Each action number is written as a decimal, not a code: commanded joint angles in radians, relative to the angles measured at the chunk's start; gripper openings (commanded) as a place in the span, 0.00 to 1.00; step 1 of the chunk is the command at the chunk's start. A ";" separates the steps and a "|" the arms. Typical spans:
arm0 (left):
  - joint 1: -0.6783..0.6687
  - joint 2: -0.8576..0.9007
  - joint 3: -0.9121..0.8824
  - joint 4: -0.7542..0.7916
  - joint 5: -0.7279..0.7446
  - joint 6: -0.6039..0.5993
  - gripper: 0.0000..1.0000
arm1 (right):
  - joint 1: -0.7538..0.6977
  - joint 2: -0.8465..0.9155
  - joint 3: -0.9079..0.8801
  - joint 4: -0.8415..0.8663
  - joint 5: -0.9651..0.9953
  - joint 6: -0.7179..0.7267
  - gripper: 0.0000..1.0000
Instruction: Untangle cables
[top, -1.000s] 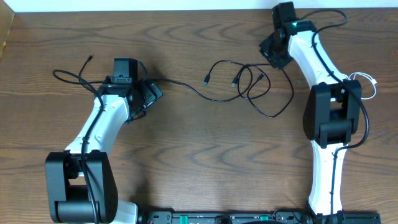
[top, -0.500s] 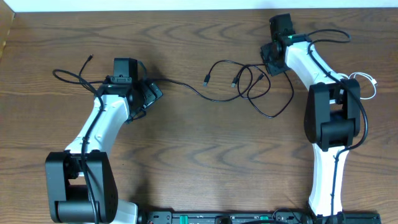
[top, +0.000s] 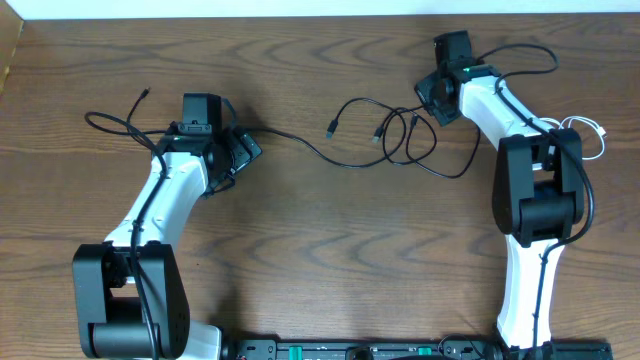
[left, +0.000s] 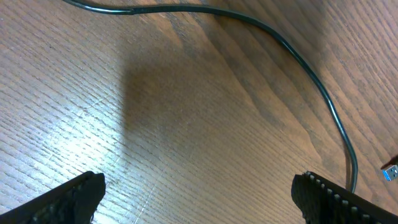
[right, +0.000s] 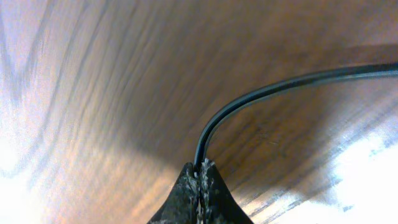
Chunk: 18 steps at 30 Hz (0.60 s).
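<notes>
Drawn up and tightened since a second ago: lower loop of the black cables (top: 405, 140), towed by the right gripper (top: 435, 100).

Overhead: left gripper (top: 243, 150) parked beside one strand; white cable (top: 592, 130) well apart, behind the right arm.

Left wrist: spread wide over the table (left: 155, 124), gripping nothing, apparently waiting.

Right wrist: pinched shut on a black cable (right: 261, 93), probably to pull it free of the loops.

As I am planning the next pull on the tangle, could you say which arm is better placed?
Right: the right hand is shut on a black cable at the tangle, so it could probably pull now. The left hand is open, holding nothing, another cable lying ahead of it.
</notes>
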 joint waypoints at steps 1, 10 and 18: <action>0.002 -0.006 -0.007 -0.001 -0.006 -0.001 1.00 | -0.034 -0.019 -0.047 0.004 -0.188 -0.292 0.01; 0.002 -0.006 -0.007 -0.002 -0.006 -0.001 1.00 | -0.068 -0.230 -0.047 0.183 -0.666 -0.668 0.01; 0.002 -0.006 -0.007 -0.002 -0.006 -0.001 0.99 | -0.039 -0.381 -0.047 0.209 -0.697 -0.768 0.01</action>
